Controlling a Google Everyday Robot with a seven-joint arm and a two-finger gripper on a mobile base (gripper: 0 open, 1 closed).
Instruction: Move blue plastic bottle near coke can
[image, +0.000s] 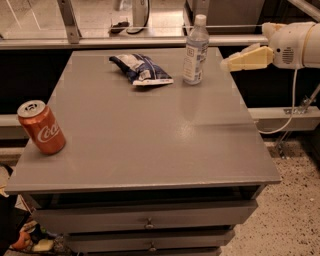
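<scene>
Gripper (231, 62): cream wedge, tip pointing left at the blue plastic bottle (195, 50). It hangs in the air over the far right corner of the bench (150, 145), about level with the bottle's upper half. There's a clear gap between tip and bottle, no contact. Nothing is in its grasp. It's spread wide open.

Behind it is the white wrist housing (292, 45), coming in from the right edge of my view. A thin white cable (291, 102) droops from it down towards the wall rail.

The bottle stands upright near the far edge of the bench, right of centre, white cap on, pale label facing me. Just to its left lies a dark blue-and-white snack bag (141, 70), flat and crumpled, near the bottle but not touching it.

The coke can (41, 127) stands upright at the left edge of the bench, towards the front, silver top visible. It's well apart from the bottle, diagonally across the grey top, with bare surface between them.

Below the top I see two drawer fronts (145, 217) with small knobs. Speckled floor (295, 215) lies to the right of the bench.
</scene>
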